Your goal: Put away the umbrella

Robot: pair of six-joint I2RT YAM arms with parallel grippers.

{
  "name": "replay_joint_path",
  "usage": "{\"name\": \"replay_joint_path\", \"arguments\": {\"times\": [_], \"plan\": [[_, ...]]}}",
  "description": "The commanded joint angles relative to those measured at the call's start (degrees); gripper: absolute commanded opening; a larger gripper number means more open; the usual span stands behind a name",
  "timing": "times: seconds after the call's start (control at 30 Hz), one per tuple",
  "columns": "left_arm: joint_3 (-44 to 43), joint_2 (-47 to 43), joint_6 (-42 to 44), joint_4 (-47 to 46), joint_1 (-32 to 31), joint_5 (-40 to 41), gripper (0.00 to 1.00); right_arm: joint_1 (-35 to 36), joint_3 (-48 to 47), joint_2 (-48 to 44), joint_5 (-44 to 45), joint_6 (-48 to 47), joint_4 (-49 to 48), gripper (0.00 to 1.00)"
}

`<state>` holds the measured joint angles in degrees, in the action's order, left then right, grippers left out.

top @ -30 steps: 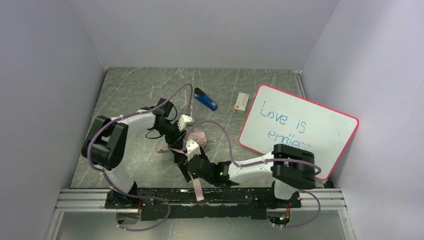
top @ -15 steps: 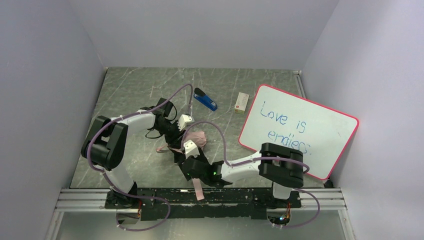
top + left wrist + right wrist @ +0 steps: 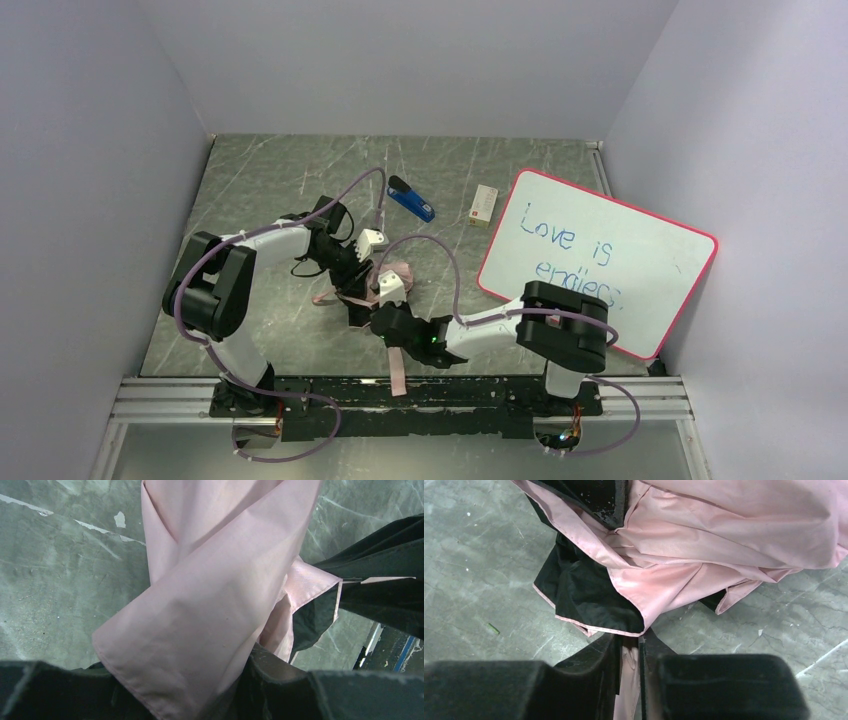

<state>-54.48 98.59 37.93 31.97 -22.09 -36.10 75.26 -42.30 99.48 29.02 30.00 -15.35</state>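
Note:
The umbrella [image 3: 398,272] lies bunched at the table's middle, pale pink outside and black inside. My left gripper [image 3: 352,276] is shut on its pink fabric [image 3: 220,580], which fills the gap between the dark fingers [image 3: 305,690]. My right gripper [image 3: 386,314] sits just in front of the bundle. In the right wrist view its two black fingers [image 3: 594,672] stand nearly together with the narrow pink strap [image 3: 628,680] pinched between them. The strap's loose end [image 3: 397,372] trails toward the front rail. The umbrella's handle is hidden.
A blue-and-black stapler [image 3: 411,200] and a small white box [image 3: 484,205] lie toward the back. A pink-framed whiteboard [image 3: 598,258] leans at the right. Walls enclose three sides, and a metal rail [image 3: 160,398] runs along the near edge.
My right gripper has moved down and slightly forward at the umbrella, and its jaws have come together on the strap. The left arm has not moved.

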Motion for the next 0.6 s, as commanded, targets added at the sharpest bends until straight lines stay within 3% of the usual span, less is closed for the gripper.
{"name": "replay_joint_path", "arguments": {"times": [0.0,0.07,0.57], "plan": [[1.44,3.46,2.07,-2.78,1.52,16.11,0.05,-0.26,1.87,1.24,0.19,1.25,7.09,0.13],[1.52,3.38,1.97,-2.93,1.6,16.36,0.05,-0.21,2.9,-0.44,1.01,1.54,8.23,0.0],[0.29,3.54,1.3,-3.56,3.72,17.58,0.06,-2.09,8.55,-12.7,-1.69,7.3,18.25,0.0]]}}
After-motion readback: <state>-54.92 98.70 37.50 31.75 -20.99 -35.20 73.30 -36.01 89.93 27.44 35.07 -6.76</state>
